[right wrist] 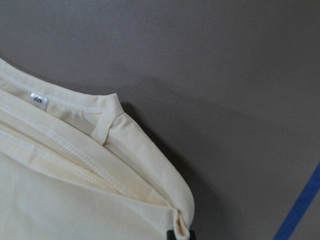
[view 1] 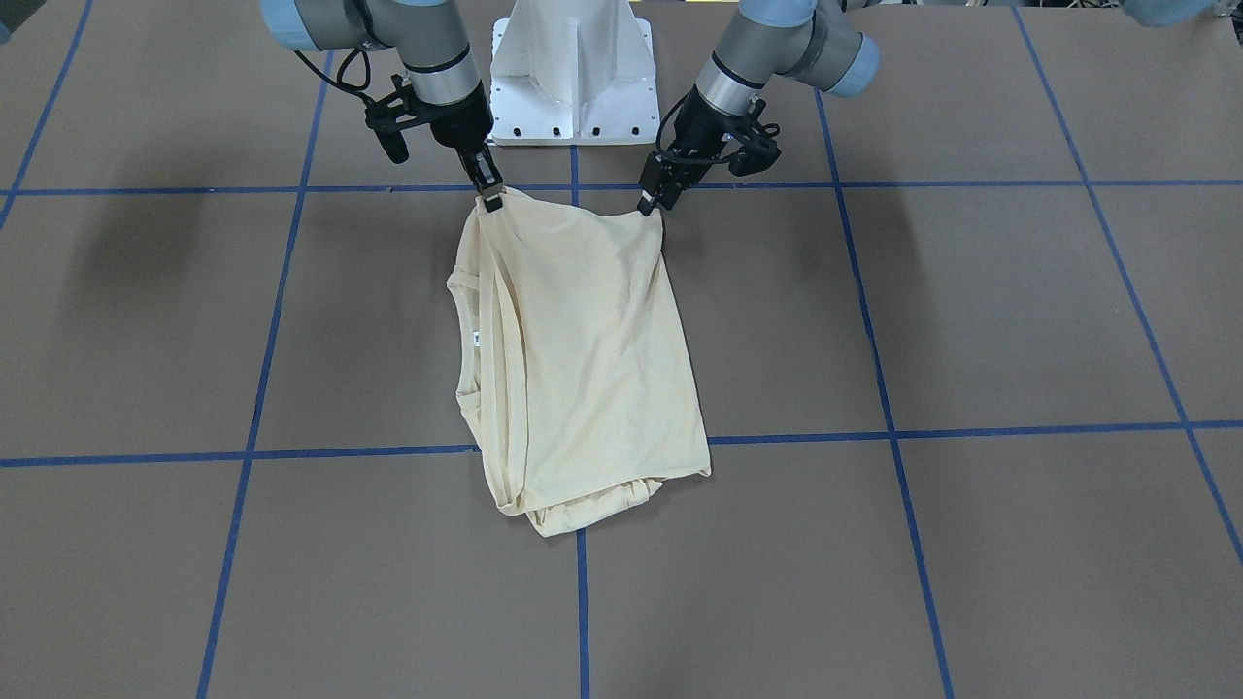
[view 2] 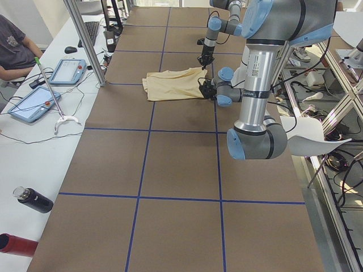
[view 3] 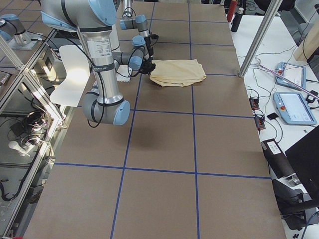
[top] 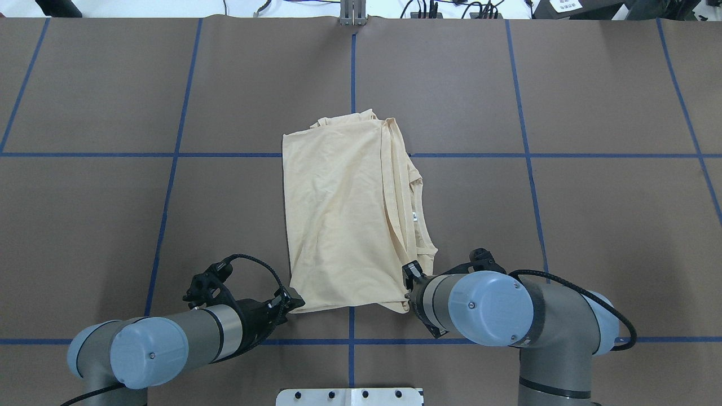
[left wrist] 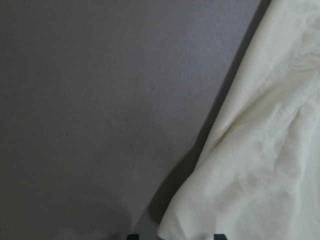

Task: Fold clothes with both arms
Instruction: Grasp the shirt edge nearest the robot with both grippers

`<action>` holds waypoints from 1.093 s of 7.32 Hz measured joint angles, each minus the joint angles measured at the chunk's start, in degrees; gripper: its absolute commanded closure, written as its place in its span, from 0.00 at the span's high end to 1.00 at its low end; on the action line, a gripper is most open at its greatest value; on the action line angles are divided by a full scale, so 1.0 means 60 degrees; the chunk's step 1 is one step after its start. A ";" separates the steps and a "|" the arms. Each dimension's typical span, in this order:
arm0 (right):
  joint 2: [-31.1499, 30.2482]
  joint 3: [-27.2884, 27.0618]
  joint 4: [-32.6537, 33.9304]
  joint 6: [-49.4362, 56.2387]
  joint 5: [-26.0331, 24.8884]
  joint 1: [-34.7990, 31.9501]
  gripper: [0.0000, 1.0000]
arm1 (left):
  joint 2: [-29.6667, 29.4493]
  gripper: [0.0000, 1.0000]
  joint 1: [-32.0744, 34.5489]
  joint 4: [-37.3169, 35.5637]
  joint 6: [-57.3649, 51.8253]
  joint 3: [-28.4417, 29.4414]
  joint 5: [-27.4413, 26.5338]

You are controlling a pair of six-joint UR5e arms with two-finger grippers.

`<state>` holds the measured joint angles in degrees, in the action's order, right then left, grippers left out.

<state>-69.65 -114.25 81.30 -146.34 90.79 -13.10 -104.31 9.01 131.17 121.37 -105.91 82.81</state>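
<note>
now t-shirt (top: 344, 214) corners between both jaws

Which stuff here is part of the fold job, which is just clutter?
Job: pale yellow thin-fabric T-shirt; black left gripper; black right gripper.
Lying about: black cylindrical bottle; red cylinder; blue-rimmed touchscreen pendant; black keyboard.

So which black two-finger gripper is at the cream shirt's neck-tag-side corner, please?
The right gripper: the shirt's white tag lies on its side, not the left gripper's.
</note>
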 measured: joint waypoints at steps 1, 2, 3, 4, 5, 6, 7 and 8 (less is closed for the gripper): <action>-0.0018 -0.0036 0.0000 0.0000 0.0000 0.0000 0.00 | -0.0084 0.56 0.0018 -0.0002 -0.0012 0.0057 0.0006; -0.0024 -0.0051 0.0040 0.0000 0.0000 0.0000 0.00 | -0.0240 0.50 0.0025 -0.0005 -0.0018 0.0219 0.0007; -0.0021 -0.0060 0.0118 0.0000 0.0000 0.0002 0.00 | -0.0414 0.01 0.0041 -0.0005 -0.0017 0.0404 0.0002; -0.0015 -0.0067 0.0170 0.0000 0.0000 0.0008 0.00 | -0.0512 0.00 0.0070 -0.0031 -0.0014 0.0474 -0.0002; -0.0011 -0.0071 0.0193 0.0000 0.0000 0.0013 0.00 | -0.0546 0.00 0.0133 -0.0163 -0.0029 0.0447 0.0003; -0.0009 -0.0074 0.0200 0.0000 0.0003 0.0019 0.00 | -0.0544 0.00 0.0194 -0.0416 -0.0072 0.0352 0.0023; -0.0010 -0.0074 0.0203 0.0000 0.0006 0.0021 0.00 | -0.0534 0.00 0.0225 -0.0772 -0.0110 0.0140 0.0104; -0.0016 -0.0074 0.0205 0.0000 0.0006 0.0014 0.00 | -0.0503 0.00 0.0231 -0.1226 -0.0127 -0.0233 0.0240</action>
<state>-69.75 -114.69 82.53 -146.34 90.83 -13.01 -107.33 10.40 123.82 120.61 -107.31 84.25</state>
